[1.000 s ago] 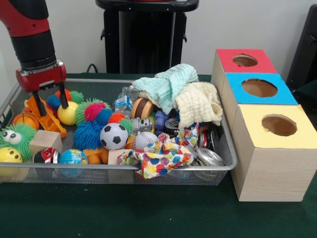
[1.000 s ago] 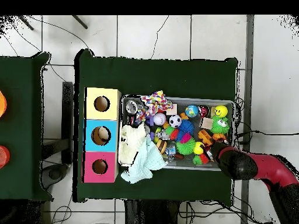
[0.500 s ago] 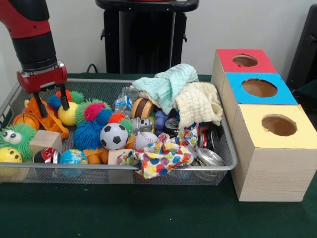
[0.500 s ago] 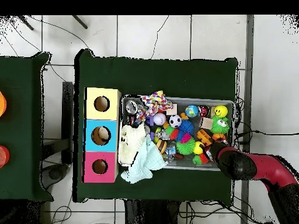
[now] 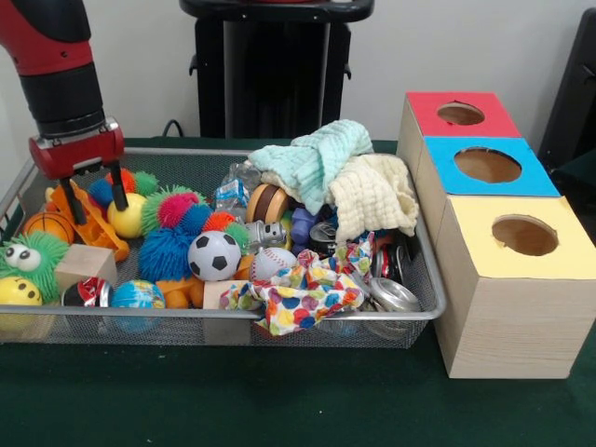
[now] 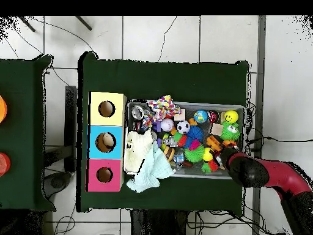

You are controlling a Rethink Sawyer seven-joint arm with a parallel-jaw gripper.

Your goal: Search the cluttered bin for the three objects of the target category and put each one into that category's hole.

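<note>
Silver wire mesh fills the lower left and centre of the front view: that is the cluttered bin, and your gripper hangs at its left end, at the upper left of the frame, with its two black fingers spread apart and empty. One finger stands over the orange toy, the other just beside the yellow ball, so you look to be in the search-and-approach step, with nothing gripped yet. A blue spiky ball, a soccer ball and a green fuzzy ball crowd round it; a mint cloth is heaped at the middle. At the right stand the red box, blue box and yellow box, each with a hole, well apart from the gripper. In the overhead view the arm enters from the lower right and covers the bin's lower right corner, hiding the fingers; the orange toy shows just above it. Your next move, I judge, calls for a straight descent so the fingers straddle the orange toy alone, then a close; the neighbouring ball could easily get pinched with it.
</note>
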